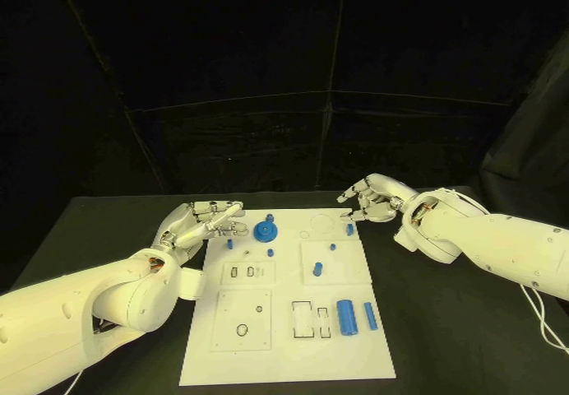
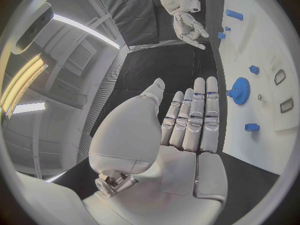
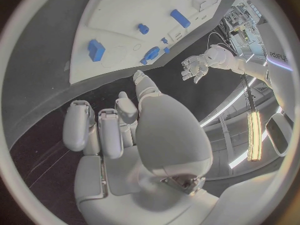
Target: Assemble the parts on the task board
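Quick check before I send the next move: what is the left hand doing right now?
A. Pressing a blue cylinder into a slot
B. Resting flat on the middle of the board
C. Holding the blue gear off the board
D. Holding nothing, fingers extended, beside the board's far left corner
D: the left hand is empty with fingers extended, beside the task board; the blue gear sits on the board, unheld.
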`<state>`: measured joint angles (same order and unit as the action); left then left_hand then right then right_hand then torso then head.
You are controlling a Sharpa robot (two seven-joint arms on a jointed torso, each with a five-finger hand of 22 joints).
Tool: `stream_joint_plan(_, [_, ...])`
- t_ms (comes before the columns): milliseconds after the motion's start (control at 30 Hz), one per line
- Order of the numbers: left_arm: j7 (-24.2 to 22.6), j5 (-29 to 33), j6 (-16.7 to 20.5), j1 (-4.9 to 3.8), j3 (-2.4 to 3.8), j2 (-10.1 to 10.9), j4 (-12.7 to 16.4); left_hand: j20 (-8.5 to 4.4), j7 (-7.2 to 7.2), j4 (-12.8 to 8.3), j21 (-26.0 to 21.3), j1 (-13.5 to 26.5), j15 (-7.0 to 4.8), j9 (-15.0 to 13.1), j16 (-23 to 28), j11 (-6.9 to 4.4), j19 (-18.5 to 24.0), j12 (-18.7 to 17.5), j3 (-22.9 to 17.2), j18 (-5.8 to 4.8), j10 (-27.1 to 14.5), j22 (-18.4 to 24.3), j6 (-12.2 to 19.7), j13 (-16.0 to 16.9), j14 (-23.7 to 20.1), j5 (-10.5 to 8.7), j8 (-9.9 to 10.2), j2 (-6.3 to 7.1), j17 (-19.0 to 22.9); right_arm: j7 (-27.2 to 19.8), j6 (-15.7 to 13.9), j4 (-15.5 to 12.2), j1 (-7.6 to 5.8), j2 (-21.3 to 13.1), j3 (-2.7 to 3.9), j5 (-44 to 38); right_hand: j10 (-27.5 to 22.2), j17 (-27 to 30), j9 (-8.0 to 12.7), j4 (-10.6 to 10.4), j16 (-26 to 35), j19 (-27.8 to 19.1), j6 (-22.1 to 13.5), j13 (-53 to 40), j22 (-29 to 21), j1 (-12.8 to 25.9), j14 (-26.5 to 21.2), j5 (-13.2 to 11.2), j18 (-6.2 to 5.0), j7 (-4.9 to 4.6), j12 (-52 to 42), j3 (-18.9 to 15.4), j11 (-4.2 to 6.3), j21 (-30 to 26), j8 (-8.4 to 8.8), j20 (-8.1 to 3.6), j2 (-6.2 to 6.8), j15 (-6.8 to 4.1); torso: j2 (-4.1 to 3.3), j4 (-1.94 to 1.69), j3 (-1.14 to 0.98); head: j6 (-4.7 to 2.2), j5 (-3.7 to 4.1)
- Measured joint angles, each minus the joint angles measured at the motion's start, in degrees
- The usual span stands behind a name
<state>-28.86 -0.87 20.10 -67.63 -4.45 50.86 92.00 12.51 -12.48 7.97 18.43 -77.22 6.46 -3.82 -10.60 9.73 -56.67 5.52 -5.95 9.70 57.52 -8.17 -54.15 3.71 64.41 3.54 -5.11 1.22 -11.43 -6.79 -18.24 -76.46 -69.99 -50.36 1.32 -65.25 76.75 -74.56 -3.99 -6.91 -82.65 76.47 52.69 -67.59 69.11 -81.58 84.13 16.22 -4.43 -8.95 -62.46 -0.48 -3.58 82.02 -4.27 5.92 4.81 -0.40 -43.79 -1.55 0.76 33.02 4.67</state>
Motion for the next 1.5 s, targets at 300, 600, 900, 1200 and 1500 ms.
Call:
stream_joint_plan(300, [0.02, 0.0, -0.2, 0.02, -0.03, -0.2, -0.42, 0.0, 0.0, 0.0, 0.0, 0.0, 0.0, 0.0, 0.0, 0.0, 0.0, 0.0, 0.0, 0.0, 0.0, 0.0, 0.0, 0.0, 0.0, 0.0, 0.0, 0.0, 0.0, -2.09, 0.98, 2.71, 1.97, -0.39, -0.03, 1.38, 0.0, 0.0, 0.0, 0.01, 0.0, -0.23, 0.0, 0.04, -0.05, -0.3, 0.0, 0.0, 0.0, 0.0, 0.0, -0.01, 0.0, -0.05, 0.0, 0.01, 0.3, 0.0, -0.02, -0.11, 0.07, 0.36, 0.38])
stream_joint_plan(600, [0.04, 0.0, -0.3, 0.05, -0.11, -0.33, -0.61, 0.0, 0.0, 0.0, 0.0, 0.0, 0.0, 0.0, 0.0, 0.0, 0.0, 0.0, 0.0, 0.0, 0.0, 0.0, 0.0, 0.0, 0.0, 0.0, 0.0, 0.0, -0.04, -2.94, 1.76, 4.78, 3.09, 0.34, -0.05, 1.33, 0.01, -0.01, 0.0, 0.0, 0.0, -0.41, -0.01, 0.11, -0.23, -0.3, 0.0, 0.0, 0.0, 0.0, 0.22, 0.0, 0.0, -0.23, 0.0, 0.01, 0.3, 0.0, -0.02, -0.25, 0.21, 0.68, 0.64])
stream_joint_plan(900, [0.06, 0.0, -0.36, 0.05, -0.18, -0.37, -0.78, 0.0, 0.0, 0.0, 0.0, 0.0, 0.0, 0.0, 0.0, 0.0, 0.0, 0.0, 0.0, 0.0, 0.0, 0.0, 0.0, 0.0, 0.0, 0.0, 0.0, 0.0, -0.03, -3.2, 2.53, 6.01, 3.88, 0.8, -0.03, 1.02, -0.2, -0.01, 0.0, 0.16, 0.0, -0.41, -0.01, 0.26, -0.33, -0.3, 0.0, 0.0, 0.0, 0.0, 0.22, -0.16, -0.21, -0.23, 0.0, 0.01, 0.3, 0.0, 0.04, -0.27, 0.27, 0.87, 0.66])
stream_joint_plan(1200, [0.08, -0.01, -0.39, 0.06, -0.23, -0.4, -0.91, 0.0, 0.0, 0.0, 0.0, 0.0, 0.0, 0.0, 0.0, 0.0, 0.0, 0.0, 0.0, 0.01, 0.0, 0.0, 0.0, 0.0, 0.0, 0.0, 0.0, 0.0, -0.03, -3.31, 3.09, 6.39, 4.49, 0.96, -0.03, 0.78, -0.2, -0.37, -0.02, 0.16, 0.0, -0.41, -0.01, 0.13, -0.28, -0.71, 0.0, 0.0, 0.0, 0.01, 0.22, -0.16, -0.21, -0.23, 0.0, 0.01, -0.11, 0.0, 0.04, -0.27, 0.28, 1.07, 0.6])
stream_joint_plan(1500, [0.11, -0.01, -0.41, 0.06, -0.27, -0.43, -0.98, 0.0, 0.0, 0.0, 0.0, 0.0, 0.0, 0.0, 0.0, 0.0, 0.0, 0.0, 0.0, 0.0, 0.0, 0.0, 0.0, 0.0, 0.0, 0.0, 0.0, 0.0, -0.03, -3.45, 3.17, 7.03, 4.91, 1.35, -0.03, 0.67, 0.02, -0.39, -0.24, 0.79, 0.0, -0.41, 1.71, -0.22, 0.08, -1.79, 0.0, -0.74, 0.0, 0.34, -0.03, 0.15, 0.01, -0.23, -0.67, 0.02, -1.55, 0.0, 0.07, -0.27, 0.27, 1.14, 0.68])
